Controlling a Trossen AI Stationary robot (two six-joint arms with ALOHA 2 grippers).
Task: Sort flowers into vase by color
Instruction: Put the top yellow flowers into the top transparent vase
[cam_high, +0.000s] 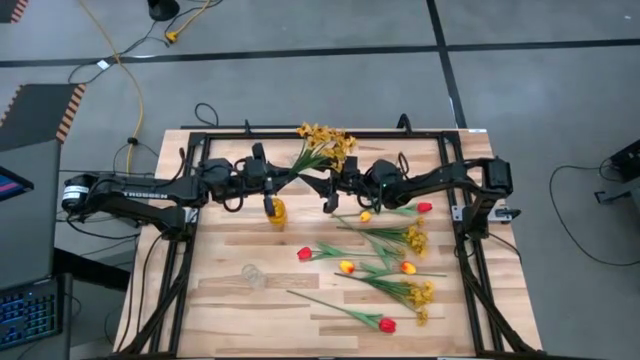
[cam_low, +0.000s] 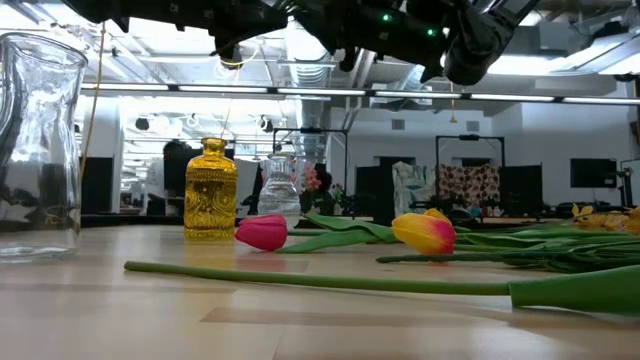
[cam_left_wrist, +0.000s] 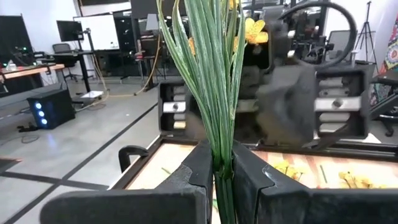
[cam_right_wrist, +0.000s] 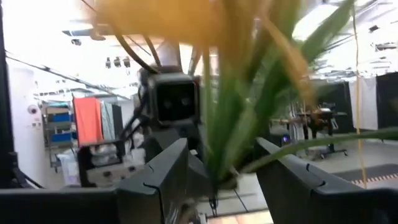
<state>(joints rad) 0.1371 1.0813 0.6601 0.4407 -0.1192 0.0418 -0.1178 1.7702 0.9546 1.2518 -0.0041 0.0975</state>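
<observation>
A spray of small yellow blossoms on long green stems is held up over the table's far middle. My left gripper comes in from the left and is shut on the stems. My right gripper faces it from the right. It is open, with one finger on each side of the same stems, and I see no touch. A yellow vase stands upright just below the two grippers. A clear vase stands nearer the front. My left gripper pinches the bundle of green stems between its two fingers, low on the stems, with a short stub showing below the fingers. The fingers come level from the table's left and lie across the stems. The spray rises above the fingers, blossoms on top, clear of the table.
Loose flowers lie on the table's right half: red tulips, yellow-orange tulips and yellow sprays. A black frame runs around the wooden table. Bare wood lies at the front left.
</observation>
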